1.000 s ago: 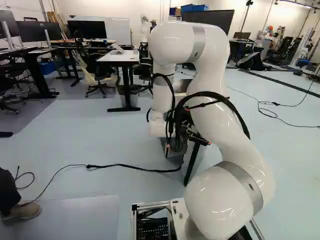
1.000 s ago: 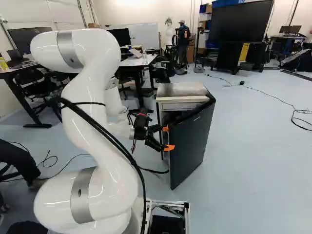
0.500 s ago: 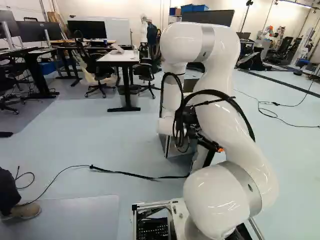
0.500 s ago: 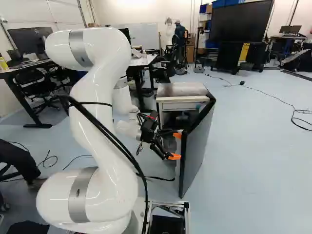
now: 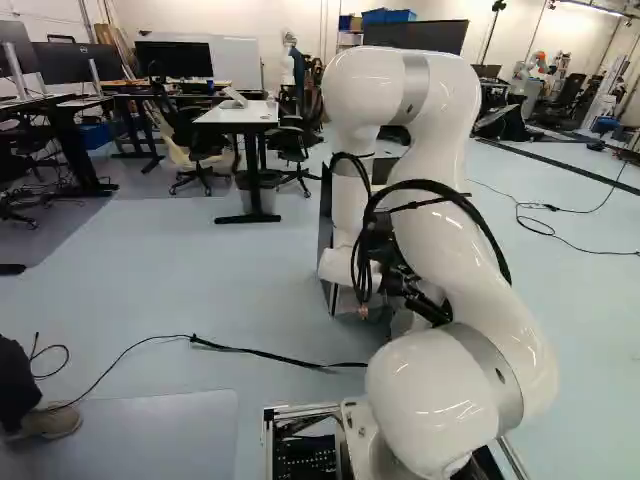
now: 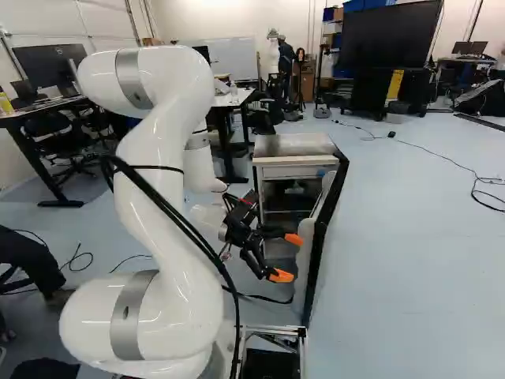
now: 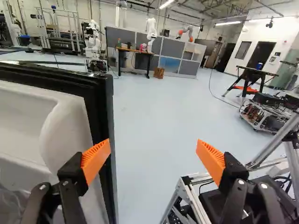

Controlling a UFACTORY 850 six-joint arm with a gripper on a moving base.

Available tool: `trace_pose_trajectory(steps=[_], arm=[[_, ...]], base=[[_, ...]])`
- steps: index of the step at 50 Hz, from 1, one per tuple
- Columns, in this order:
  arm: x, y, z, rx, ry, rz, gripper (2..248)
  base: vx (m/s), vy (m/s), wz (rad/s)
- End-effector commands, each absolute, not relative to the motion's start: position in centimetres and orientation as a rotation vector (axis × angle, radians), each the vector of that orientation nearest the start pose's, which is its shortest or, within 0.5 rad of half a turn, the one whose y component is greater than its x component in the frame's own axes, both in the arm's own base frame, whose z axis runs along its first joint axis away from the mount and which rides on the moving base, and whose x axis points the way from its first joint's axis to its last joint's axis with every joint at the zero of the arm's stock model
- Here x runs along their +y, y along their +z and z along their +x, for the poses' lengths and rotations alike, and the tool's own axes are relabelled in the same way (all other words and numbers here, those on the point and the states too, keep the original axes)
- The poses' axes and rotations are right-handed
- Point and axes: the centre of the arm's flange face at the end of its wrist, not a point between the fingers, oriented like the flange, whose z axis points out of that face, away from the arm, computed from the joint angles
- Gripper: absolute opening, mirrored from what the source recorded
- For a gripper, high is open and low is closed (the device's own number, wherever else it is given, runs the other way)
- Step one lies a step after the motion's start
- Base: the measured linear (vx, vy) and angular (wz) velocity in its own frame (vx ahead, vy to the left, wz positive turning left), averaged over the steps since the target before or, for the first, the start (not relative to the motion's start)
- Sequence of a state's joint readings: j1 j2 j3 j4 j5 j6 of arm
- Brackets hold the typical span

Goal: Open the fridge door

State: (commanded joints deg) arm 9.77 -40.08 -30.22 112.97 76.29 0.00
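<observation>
Gripper (image 7: pixel 153 142) spread wide, grasping nothing. On the floor (image 6: pixel 410 253) ahead stands the fridge (image 6: pixel 294 147); its door (image 6: pixel 323 229) is swung out, one orange pad (image 7: pixel 95 161) beside the free edge (image 7: pixel 103 107). Expect hinge-borne weight: I should push that stiff edge, sparing the smooth liner (image 7: pixel 23 112).

From my left base view: pale blue floor (image 5: pixel 150 290), white wall (image 5: pixel 235 22) behind. White-topped table (image 5: pixel 234 117) near black office chairs (image 5: pixel 200 146). In the right base view I note a big dark screen (image 6: pixel 398 35), upper right. Wrist view gives me grey partition panels (image 7: pixel 140 39), a wood-topped table (image 7: pixel 133 50) before them, a lit ceiling strip (image 7: pixel 168 3), a dark doorway (image 7: pixel 262 53).
</observation>
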Motion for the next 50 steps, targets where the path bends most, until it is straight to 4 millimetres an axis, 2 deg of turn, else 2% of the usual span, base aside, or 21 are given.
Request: trace_pose_trajectory(steps=[26, 41, 50], arm=[[-2.7, 20.5, 29.4, -1.259, 0.882, 1.226, 247], [-1.4, 20.8, 29.4, -1.184, 0.942, 1.245, 247], [0.0, 20.6, 28.6, -1.129, 0.974, 1.282, 247]], base=[[0.0, 0.0, 0.0], [0.0, 0.0, 0.0], [0.0, 0.0, 0.0]])
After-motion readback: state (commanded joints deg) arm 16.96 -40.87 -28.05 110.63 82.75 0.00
